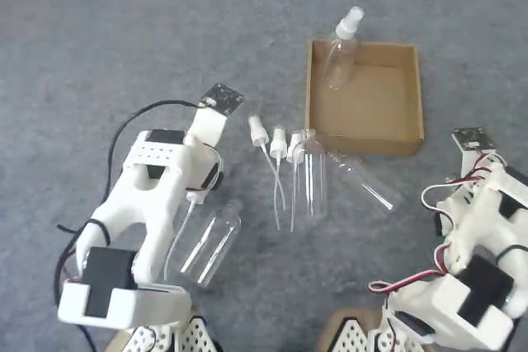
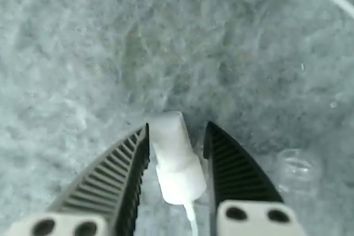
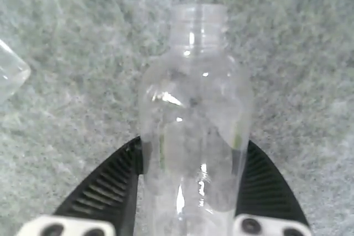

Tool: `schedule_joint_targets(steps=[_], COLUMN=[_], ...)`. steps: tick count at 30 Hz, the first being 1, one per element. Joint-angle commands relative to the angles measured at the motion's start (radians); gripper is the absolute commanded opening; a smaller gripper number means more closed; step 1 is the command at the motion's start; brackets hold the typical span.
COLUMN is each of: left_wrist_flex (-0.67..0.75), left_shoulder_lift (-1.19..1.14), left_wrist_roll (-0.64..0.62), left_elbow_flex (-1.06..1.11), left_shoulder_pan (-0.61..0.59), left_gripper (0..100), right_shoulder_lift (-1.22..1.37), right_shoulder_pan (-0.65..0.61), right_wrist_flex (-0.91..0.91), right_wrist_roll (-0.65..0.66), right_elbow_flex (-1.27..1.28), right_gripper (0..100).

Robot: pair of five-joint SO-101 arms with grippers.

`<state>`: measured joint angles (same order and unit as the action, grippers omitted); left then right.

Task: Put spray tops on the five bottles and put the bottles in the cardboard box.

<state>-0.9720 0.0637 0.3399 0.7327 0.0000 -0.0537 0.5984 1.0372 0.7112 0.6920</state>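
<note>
Left claw (image 2: 177,127) is open around a spray top's head, tube trailing, ready to grip it. Right claw (image 3: 193,143) is grasping a bottle (image 3: 196,98) by its body, leaving the open neck free. One capped bottle (image 1: 340,55) is leaning in the box (image 1: 417,92), upper right of the high view.

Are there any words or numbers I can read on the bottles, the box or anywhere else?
No words, numbers or signs can be read anywhere.
The clear bottles have no labels.
The cardboard box is plain brown.
The spray tops are bare white.
The speckled plate at one arm's tip has dots on it, but it is too blurred to tell whether it holds any letters.
</note>
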Motion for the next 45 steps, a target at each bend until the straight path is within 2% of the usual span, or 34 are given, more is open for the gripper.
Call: schedule_joint_targets(steps=[1,9,16,21,27,34,38,45], left_wrist_flex=[0.060,0.075,0.034,0.020,-0.117,-0.262,-0.224,-0.012], left_shoulder_lift=[0.000,0.000,0.000,0.034,0.232,0.551,0.664,0.730], left_wrist_roll=[0.003,0.002,0.003,0.003,0.000,-0.008,-0.026,-0.107], left_elbow_flex=[0.035,0.064,0.065,0.031,-0.019,-0.010,0.088,0.331], left_shoulder_pan=[0.006,0.012,0.014,0.011,0.003,0.003,0.003,0.005], left_gripper=[13,12,11,2,2,2,2,2], right_shoulder_lift=[-0.068,-0.068,-0.068,-0.077,-0.077,-0.079,-0.076,-0.067], right_shoulder_pan=[-0.010,-0.010,-0.010,-0.010,-0.010,-0.033,-0.076,-0.130], right_wrist_flex=[-0.001,0.001,0.004,0.007,0.008,0.030,0.137,0.255], right_wrist_roll=[0.012,0.015,0.043,0.046,0.048,0.037,0.018,-0.035], right_elbow_flex=[-0.003,-0.003,-0.003,-0.003,-0.003,-0.052,-0.166,-0.344], right_gripper=[17.7,17.7,17.7,17.8,26.8,27.4,27.4,27.5])
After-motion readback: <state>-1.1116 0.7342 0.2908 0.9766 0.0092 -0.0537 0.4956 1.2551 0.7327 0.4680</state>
